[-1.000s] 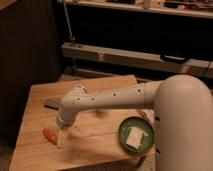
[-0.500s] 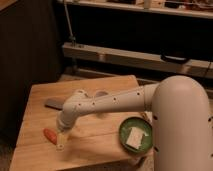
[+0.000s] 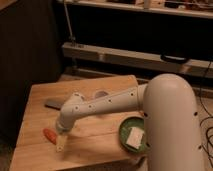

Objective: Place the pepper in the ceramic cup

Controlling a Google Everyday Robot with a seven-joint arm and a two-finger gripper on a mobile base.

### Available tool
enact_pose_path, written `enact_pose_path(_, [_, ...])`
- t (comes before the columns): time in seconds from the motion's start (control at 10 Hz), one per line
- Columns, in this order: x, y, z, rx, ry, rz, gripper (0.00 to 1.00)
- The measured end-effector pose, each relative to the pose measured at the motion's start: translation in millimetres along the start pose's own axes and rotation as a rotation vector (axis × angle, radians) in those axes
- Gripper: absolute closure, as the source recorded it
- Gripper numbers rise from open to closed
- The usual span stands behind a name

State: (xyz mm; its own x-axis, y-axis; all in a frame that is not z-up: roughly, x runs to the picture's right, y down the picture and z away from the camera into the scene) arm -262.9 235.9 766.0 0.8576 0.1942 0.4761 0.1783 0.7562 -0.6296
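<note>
The pepper (image 3: 50, 134) is small and orange-red and lies on the wooden table (image 3: 95, 137) near its front left. My gripper (image 3: 61, 143) points down at the table just to the right of the pepper, very close to it. The ceramic cup (image 3: 101, 94) is pale and stands further back at the table's middle. My white arm (image 3: 105, 104) crosses in front of it and hides its lower part.
A green bowl (image 3: 128, 131) with a white square in it sits at the front right, next to my arm's large white body (image 3: 172, 125). A dark grey flat block (image 3: 53, 103) lies at the left behind the gripper. Dark shelving stands behind the table.
My gripper has lowered a little toward the table beside the pepper. The pepper, cup and bowl have not moved.
</note>
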Motion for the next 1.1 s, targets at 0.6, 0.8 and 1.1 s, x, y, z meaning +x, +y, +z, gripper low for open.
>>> enact_pose_path(0.6, [2,2,12,0.016,-0.033,0.031,0.02])
enact_pose_path(0.8, [4,2,14,0.018,-0.046,0.038,0.02])
enact_pose_path(1.1, [8,3,18,-0.001,-0.064,0.048,0.02])
